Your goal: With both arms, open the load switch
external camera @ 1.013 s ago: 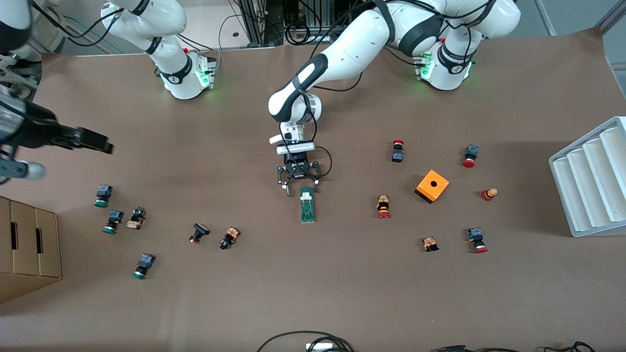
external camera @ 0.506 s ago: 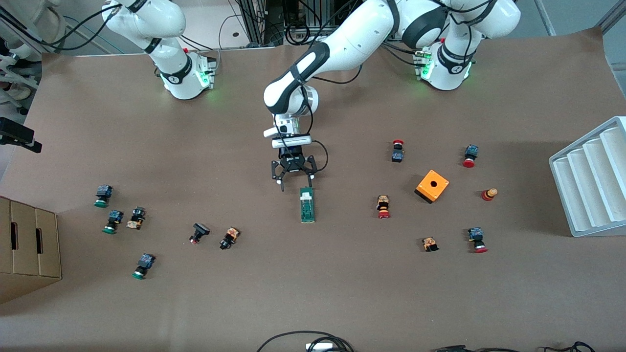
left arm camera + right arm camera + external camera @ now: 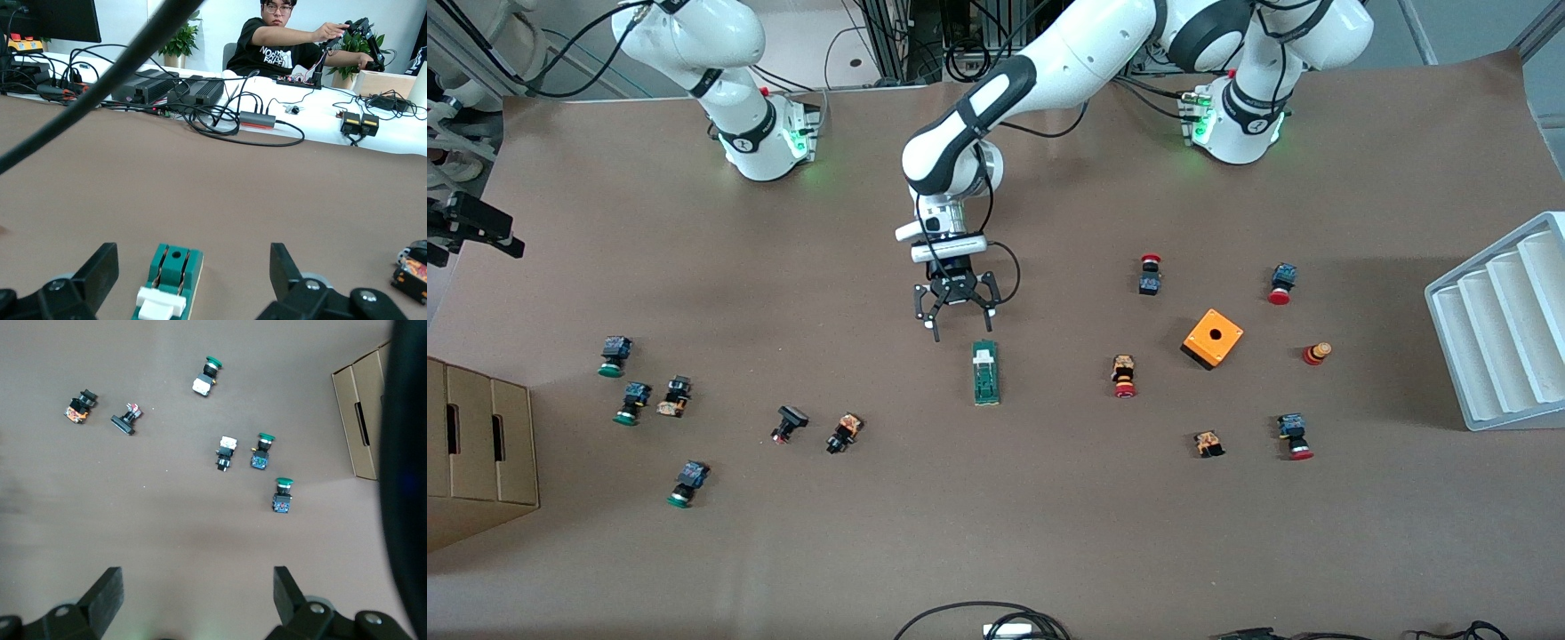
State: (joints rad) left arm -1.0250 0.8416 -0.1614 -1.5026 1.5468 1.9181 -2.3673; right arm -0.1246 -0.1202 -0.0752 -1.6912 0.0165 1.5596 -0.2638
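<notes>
Load switch point(image 3: 984, 372) green, white block; box point(image 3: 1212, 338) orange; table point(image 3: 1049, 533) brown.

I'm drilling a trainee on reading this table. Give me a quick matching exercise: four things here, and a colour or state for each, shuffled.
Things:
1. load switch
2. cube box
3. left pincer
4. stepped tray

Colour or state:
A. orange, round hole on top
B. open, holding nothing
C. green bar with a white block
D. pale grey, at the table's edge

Pairs: 1-C, 2-A, 3-B, 4-D
</notes>
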